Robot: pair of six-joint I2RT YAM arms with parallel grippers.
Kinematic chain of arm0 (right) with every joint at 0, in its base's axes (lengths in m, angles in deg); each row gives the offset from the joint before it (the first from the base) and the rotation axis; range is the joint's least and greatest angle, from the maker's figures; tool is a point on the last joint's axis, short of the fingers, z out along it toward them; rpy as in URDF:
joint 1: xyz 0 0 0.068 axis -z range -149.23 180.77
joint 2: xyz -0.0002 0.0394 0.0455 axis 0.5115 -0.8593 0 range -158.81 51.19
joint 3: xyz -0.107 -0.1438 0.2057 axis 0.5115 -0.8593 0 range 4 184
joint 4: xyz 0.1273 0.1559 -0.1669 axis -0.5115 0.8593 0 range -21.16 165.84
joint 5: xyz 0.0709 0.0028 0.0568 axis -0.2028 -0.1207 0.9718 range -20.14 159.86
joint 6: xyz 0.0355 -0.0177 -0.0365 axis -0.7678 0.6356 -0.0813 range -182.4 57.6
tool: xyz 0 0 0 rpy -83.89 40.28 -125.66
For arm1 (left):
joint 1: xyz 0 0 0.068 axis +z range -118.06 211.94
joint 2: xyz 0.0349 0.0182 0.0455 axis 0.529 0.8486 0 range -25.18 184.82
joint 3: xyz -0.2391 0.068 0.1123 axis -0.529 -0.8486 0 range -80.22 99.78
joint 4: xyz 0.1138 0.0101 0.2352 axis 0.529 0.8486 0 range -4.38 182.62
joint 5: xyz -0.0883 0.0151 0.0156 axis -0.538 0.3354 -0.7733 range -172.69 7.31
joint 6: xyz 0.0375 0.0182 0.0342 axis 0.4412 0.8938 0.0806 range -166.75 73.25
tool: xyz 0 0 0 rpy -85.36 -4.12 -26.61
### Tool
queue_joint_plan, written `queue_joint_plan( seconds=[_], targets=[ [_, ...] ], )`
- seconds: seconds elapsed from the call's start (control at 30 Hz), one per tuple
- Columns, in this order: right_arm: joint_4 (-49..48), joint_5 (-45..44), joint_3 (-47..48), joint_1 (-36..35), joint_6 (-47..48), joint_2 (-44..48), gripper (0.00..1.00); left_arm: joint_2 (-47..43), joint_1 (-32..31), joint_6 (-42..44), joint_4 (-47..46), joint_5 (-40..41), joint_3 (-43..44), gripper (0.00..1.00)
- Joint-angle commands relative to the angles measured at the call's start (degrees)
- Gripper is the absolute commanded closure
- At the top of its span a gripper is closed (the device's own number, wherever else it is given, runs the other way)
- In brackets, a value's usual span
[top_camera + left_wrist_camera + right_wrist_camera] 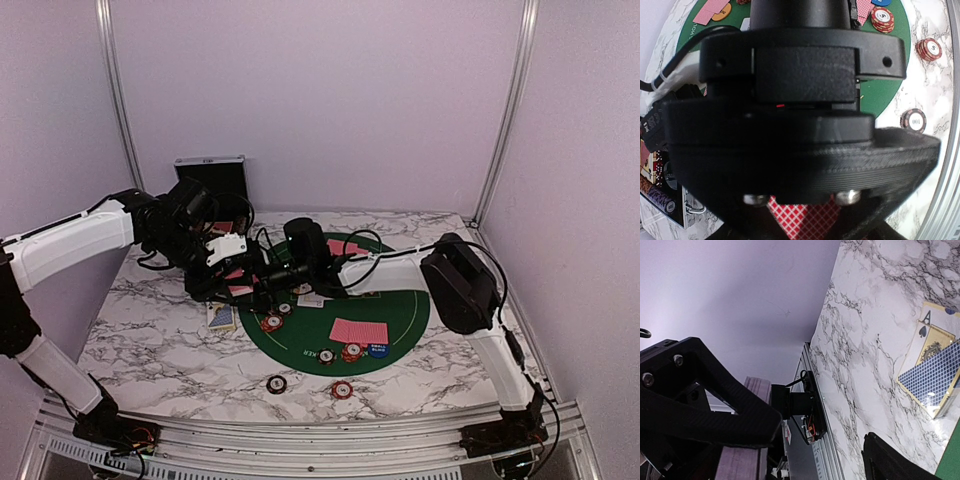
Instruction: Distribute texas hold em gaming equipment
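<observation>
A pink-red-backed deck (805,216) sits pinched in the left gripper (800,230). Just beside it, the right gripper (824,430) stands wide and holds nothing. Below both grippers, toward the bases, chips (272,322) and more cards (358,330) lie on the green mat (405,310).

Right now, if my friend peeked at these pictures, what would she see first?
The round green poker mat in the middle of the marble table jumps out, with pink-red cards lying on it. Over its left edge the left arm and right arm meet, the left tool pinching a red-backed deck of cards. A black chip and a red chip sit alone on the marble near the front edge.
</observation>
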Motion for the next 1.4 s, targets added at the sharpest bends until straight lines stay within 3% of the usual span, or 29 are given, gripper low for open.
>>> queue_joint_plan(
  seconds=[0.0,0.6,1.37],
  targets=[
    [-0.83,1.33,2.63,-0.5,-0.65,-1.43,0.11,0.75,-0.2,0.1,-0.11,-1.25,2.33,1.0],
    [-0.13,1.07,-4.11,1.84,1.34,1.79,0.22,0.44,-0.28,0.17,-0.03,-1.43,1.74,1.0],
    [-0.06,2.17,-9.26,3.7,3.01,6.41,0.53,-0.74,-0.2,0.18,-0.03,-0.72,0.68,1.0]
  ],
)
